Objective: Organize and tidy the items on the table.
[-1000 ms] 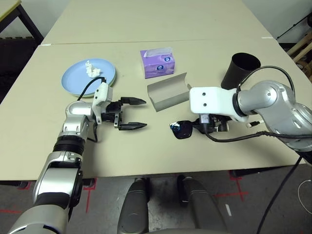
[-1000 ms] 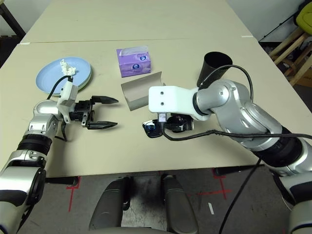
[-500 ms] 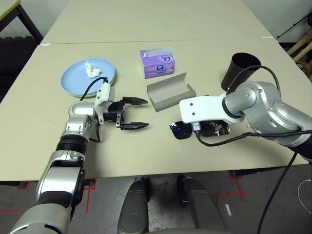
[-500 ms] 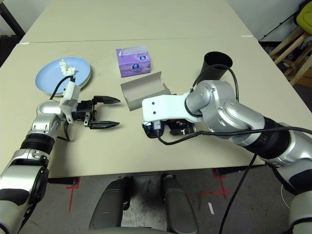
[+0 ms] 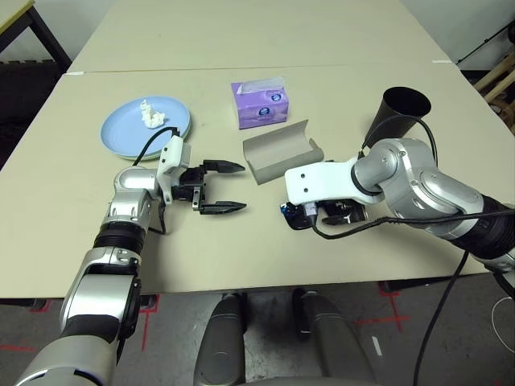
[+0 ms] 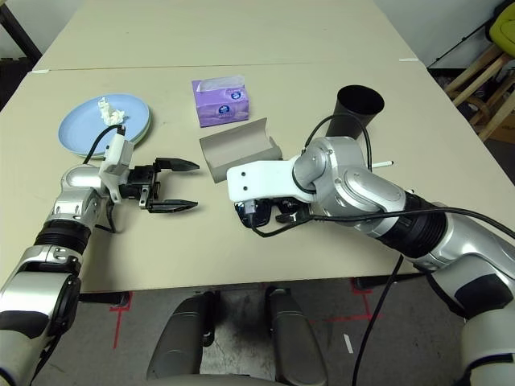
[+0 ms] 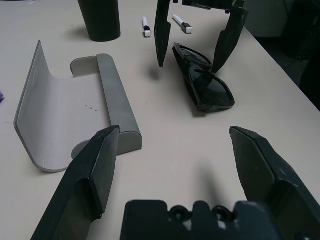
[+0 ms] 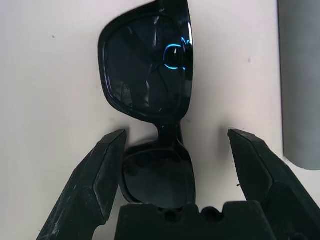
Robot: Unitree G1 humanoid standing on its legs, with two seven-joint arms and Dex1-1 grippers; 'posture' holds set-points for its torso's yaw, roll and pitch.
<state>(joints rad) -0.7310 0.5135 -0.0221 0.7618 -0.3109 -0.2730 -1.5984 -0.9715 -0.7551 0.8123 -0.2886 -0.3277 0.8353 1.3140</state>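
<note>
plates: light blue plate (image 5: 145,127) on a pale green one near the table's (image 5: 241,32) left edge, tissue wad (image 5: 150,112) on top, looks done
sunglasses: black sunglasses (image 8: 150,80) flat on the table toward its near edge, just in front of the open glasses case (image 5: 280,151), not picked up
right gripper (image 8: 175,145): fingers apart, straddling the bridge, no grip
left gripper (image 5: 229,188): fingers apart, empty, near the middle
cup: black cup (image 5: 398,117) upright toward the right edge
pen: white pen (image 6: 381,165) beside the cup
left to do: probably glasses into case, case closed, pen stowed
</note>
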